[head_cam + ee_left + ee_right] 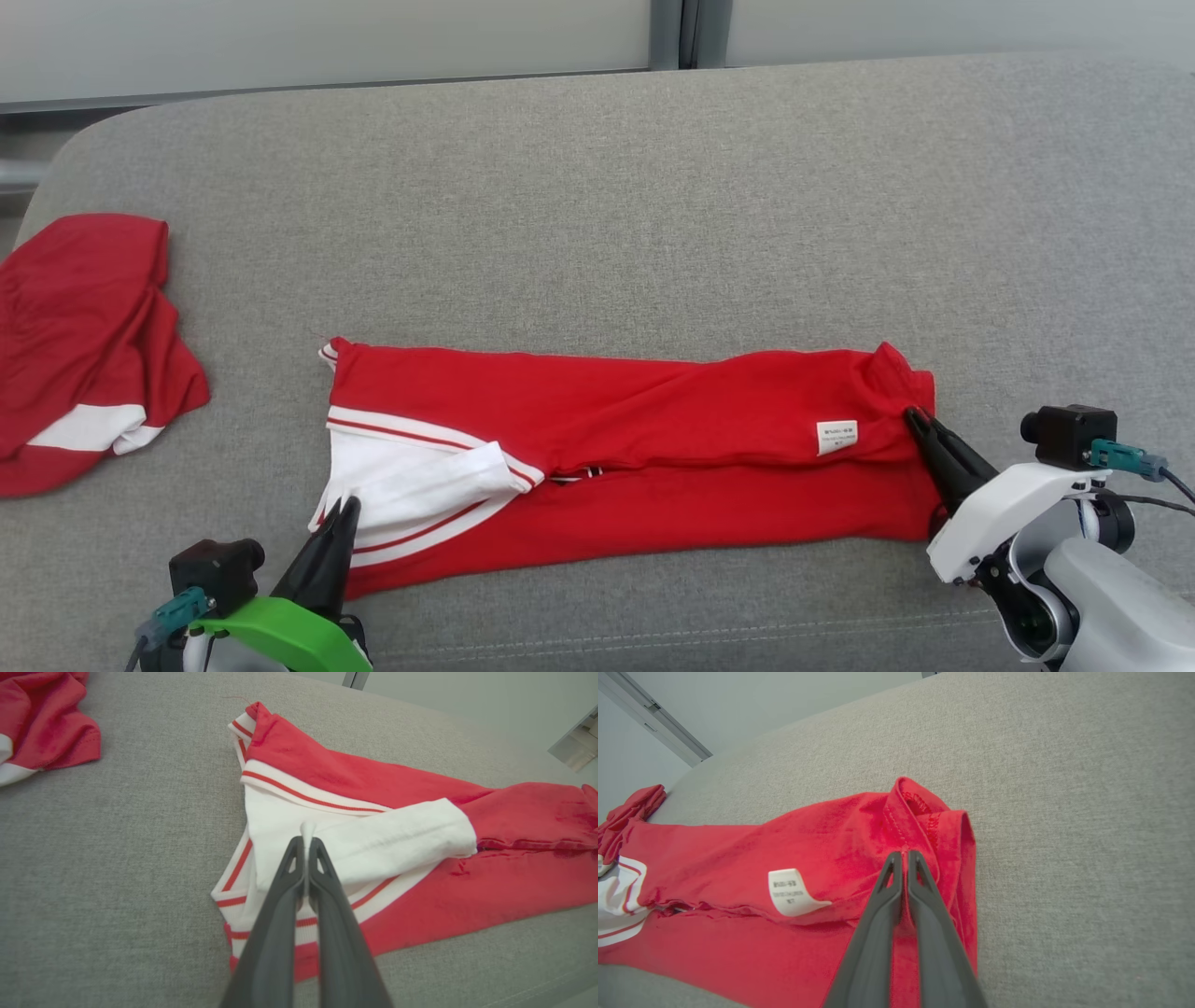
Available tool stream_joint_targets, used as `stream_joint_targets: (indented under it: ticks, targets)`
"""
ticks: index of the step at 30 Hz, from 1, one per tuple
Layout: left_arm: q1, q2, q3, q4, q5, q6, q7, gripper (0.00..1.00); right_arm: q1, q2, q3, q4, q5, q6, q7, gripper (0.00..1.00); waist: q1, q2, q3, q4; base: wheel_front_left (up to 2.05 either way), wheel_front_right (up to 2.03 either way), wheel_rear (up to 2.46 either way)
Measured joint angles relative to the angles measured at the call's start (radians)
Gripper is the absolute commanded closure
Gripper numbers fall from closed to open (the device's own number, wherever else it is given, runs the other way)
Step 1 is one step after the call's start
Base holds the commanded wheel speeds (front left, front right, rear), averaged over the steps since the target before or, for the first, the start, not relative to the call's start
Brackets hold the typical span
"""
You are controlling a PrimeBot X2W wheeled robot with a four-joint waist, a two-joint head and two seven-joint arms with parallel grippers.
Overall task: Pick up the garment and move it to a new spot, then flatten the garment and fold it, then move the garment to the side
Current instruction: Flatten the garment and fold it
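my left gripper (306, 842) pinches soft white trim of the long folded red garment (653, 420); right gripper (903, 855) pinches its stitched hem.

The cushion (653, 187) is covered in coarse grey woven cloth, matt throughout, with a stitched seam along its near edge. The red garment (653, 448) is made of soft, matt knitted cloth, lightly creased, and its white parts look to be of the same cloth. A smooth white printed care label (836, 436) is sewn on. Smooth, matt dark plastic is seen on the left gripper (347, 506) and right gripper (913, 416). The second red garment (84, 317), at the cushion's left edge, is of like cloth.
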Motion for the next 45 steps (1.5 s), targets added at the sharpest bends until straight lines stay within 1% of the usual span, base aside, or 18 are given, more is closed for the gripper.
stream_joint_targets:
  ticks: [7,8,9,10,18,22,26,33,38,41,42,43,44,45]
  targets:
    - [-0.005,-0.021,0.01,0.028,0.001,0.0,0.0,1.0,-0.012,0.017,0.01,0.028,-0.007,0.0,0.0,1.0,0.0,0.0,-0.002,-0.003,0.0,0.0,0.0]
    - [-0.005,-0.022,0.011,0.034,0.001,0.0,0.0,0.98,-0.012,0.017,0.009,0.031,-0.007,0.0,0.0,0.82,0.0,0.0,-0.003,-0.003,0.0,0.0,0.0]
    - [-0.005,-0.023,0.014,0.036,0.008,0.0,0.0,0.6,-0.012,0.018,0.003,0.032,-0.007,0.0,0.0,0.29,0.0,0.0,-0.005,-0.004,0.0,0.0,0.0]
    - [-0.005,-0.026,0.025,0.036,0.013,0.0,0.0,0.0,-0.012,0.018,-0.002,0.031,-0.008,0.0,0.0,0.0,0.0,0.0,-0.007,-0.004,0.0,0.0,0.0]
    - [0.028,-0.056,0.11,-0.015,0.048,0.0,0.0,0.0,0.016,0.017,-0.06,-0.014,-0.014,0.0,0.0,0.0,0.0,0.0,-0.029,-0.004,0.0,0.0,0.0]
    - [0.053,-0.074,0.168,-0.067,0.091,0.0,0.0,0.0,0.031,0.016,-0.093,-0.023,-0.035,0.0,0.0,0.0,0.0,0.0,-0.043,-0.003,0.0,0.0,0.0]
    - [0.075,-0.11,0.243,-0.137,0.17,0.0,0.0,0.0,0.034,0.026,-0.13,-0.011,-0.091,0.0,0.0,0.0,0.0,0.0,-0.054,0.0,0.0,0.0,0.0]
    - [0.121,-0.175,0.356,-0.253,0.322,0.0,-0.001,0.0,0.018,0.063,-0.153,0.039,-0.176,0.0,0.0,0.0,0.0,0.0,-0.068,0.013,0.0,0.0,0.0]
    - [0.142,-0.212,0.422,-0.298,0.393,0.0,-0.001,0.0,-0.025,0.084,-0.149,0.119,-0.224,0.0,0.0,0.0,0.0,0.0,-0.072,0.023,0.0,0.0,0.0]
    - [0.156,-0.224,0.431,-0.31,0.416,0.0,-0.001,0.0,-0.063,0.097,-0.125,0.175,-0.237,0.0,0.0,0.0,0.0,0.0,-0.073,0.029,0.0,0.0,0.0]
    - [0.157,-0.228,0.434,-0.312,0.418,0.0,-0.001,0.0,-0.077,0.102,-0.117,0.192,-0.238,0.0,0.001,0.08,0.0,0.0,-0.072,0.031,0.0,0.0,0.0]
    - [0.157,-0.23,0.435,-0.314,0.422,0.0,-0.001,0.0,-0.093,0.106,-0.111,0.21,-0.239,0.0,0.006,0.23,0.0,0.0,-0.071,0.033,0.0,0.0,0.0]
    - [0.157,-0.233,0.434,-0.316,0.425,0.0,-0.001,0.0,-0.109,0.11,-0.103,0.228,-0.24,0.0,0.01,0.35,0.0,0.0,-0.07,0.036,0.0,0.0,0.0]
    - [0.157,-0.233,0.434,-0.316,0.425,0.0,-0.001,0.0,-0.109,0.11,-0.103,0.228,-0.24,0.0,0.01,0.43,0.0,0.0,-0.07,0.036,0.0,0.0,0.0]
